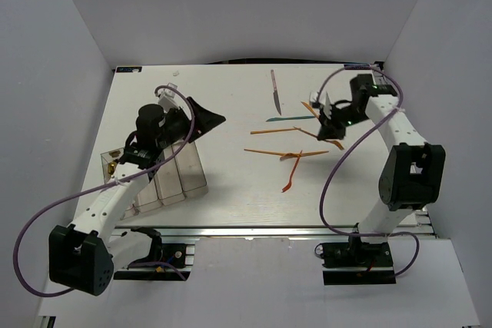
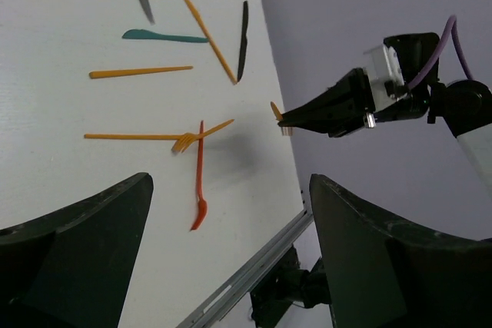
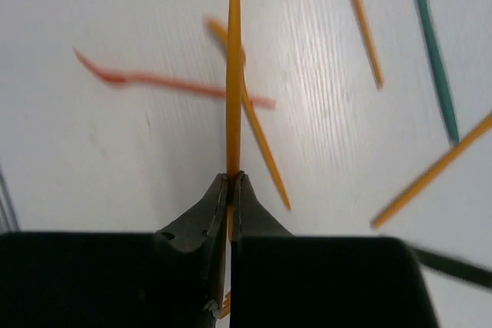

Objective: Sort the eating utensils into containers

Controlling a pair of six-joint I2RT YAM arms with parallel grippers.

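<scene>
My right gripper [image 3: 231, 178] is shut on an orange fork [image 3: 234, 74], held well above the table at the right; its tines show behind the jaws. From the left wrist view that right gripper [image 2: 288, 120] hangs past the table's edge with the fork's end [image 2: 275, 110] at its tip. My left gripper [image 1: 211, 124] stands open and empty above the clear containers [image 1: 184, 182] at the left. On the table lie a teal knife [image 1: 290, 119], a dark-bladed knife [image 1: 274, 91], orange sticks [image 1: 273, 130] and an orange-red spoon [image 1: 290, 178].
A black knife [image 2: 243, 40] and a long orange stick [image 2: 209, 28] lie side by side near the right gripper. Another orange fork [image 2: 201, 134] crosses a stick [image 2: 131, 137] mid-table. White walls enclose the table on three sides; a metal rail [image 1: 254, 230] runs along its near edge.
</scene>
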